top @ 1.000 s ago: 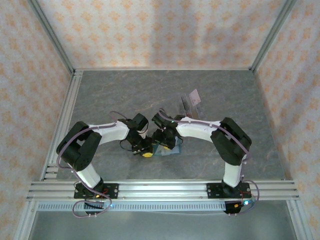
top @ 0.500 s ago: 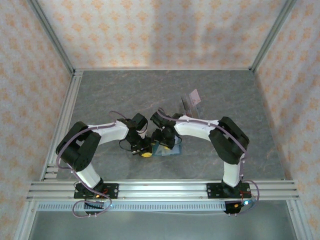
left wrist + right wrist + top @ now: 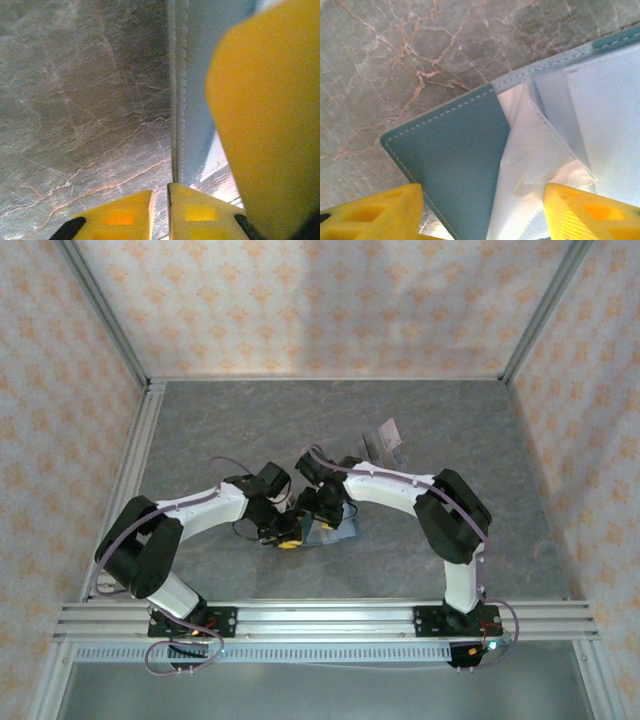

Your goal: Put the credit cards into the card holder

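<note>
The card holder lay open on the desk, between its centre and near edge. The right claw stood open over it. The left claw was almost closed at its edge, and I could not tell whether it gripped.

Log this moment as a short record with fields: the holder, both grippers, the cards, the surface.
card holder: teal, open, pale inside showing, on the table
left gripper: fingers close together at the holder's stitched edge; whether it grips cannot be told
right gripper: jaws wide apart, either side of the open holder
pinkish card: standing in the clear stand, beyond the holder
table: grey, marbled
</note>
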You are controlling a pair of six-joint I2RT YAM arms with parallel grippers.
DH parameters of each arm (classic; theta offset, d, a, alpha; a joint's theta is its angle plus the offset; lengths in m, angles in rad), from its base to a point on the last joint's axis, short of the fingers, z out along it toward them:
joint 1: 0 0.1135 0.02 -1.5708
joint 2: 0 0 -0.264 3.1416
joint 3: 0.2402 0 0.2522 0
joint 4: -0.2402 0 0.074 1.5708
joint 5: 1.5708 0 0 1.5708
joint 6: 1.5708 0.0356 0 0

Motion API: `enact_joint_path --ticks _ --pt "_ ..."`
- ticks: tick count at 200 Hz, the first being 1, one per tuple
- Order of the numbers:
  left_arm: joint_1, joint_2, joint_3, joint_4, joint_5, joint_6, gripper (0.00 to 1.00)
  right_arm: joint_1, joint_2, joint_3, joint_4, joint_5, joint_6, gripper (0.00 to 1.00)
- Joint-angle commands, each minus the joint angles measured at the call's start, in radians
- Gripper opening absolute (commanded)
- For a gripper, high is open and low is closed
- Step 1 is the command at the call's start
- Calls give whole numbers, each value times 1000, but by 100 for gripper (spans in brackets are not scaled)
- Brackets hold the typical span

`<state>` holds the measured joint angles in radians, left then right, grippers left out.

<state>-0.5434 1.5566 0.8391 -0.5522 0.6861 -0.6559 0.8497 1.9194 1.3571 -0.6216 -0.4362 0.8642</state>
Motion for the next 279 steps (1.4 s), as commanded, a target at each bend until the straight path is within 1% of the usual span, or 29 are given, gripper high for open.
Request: enact_joint_path --ticks 1,20,68,76,86,91,118,165,199,217,248,263,279 --pt "-28 -30 -32 -36 3 39 20 2 12 94 121 -49 23 65" --pt "-29 -65 -42 -45 -2 42 23 0 20 110 108 -49 17 65" --pt "-28 -128 -48 -58 -11 44 23 0 51 158 80 -53 -2 66" --pt "-29 -137 -46 -56 -8 47 21 0 56 162 78 -53 -4 66" --pt "-29 -146 -43 -54 -2 50 11 -1 60 170 73 -52 -8 66" --pt "-29 -150 -42 -49 0 49 8 -2 64 173 69 -51 -10 66" --pt "-34 -169 -40 -25 26 39 0 -5 80 202 45 -52 -28 66" --pt "-47 -199 -18 -32 36 36 0 -17 96 286 -24 -52 -69 66" --pt "-48 -194 -19 -22 39 30 0 -36 77 359 -134 6 -125 67" --pt "-48 -188 -16 -15 41 26 0 -58 36 324 -151 27 -130 66" --pt "-48 -174 -9 -15 39 28 0 -64 -48 184 -120 6 -109 56" --pt "-48 -164 -5 -11 41 29 0 -46 -94 93 -66 0 -73 58" --pt "-47 -158 -2 -9 38 27 0 -27 -128 3 -8 -12 -33 65"
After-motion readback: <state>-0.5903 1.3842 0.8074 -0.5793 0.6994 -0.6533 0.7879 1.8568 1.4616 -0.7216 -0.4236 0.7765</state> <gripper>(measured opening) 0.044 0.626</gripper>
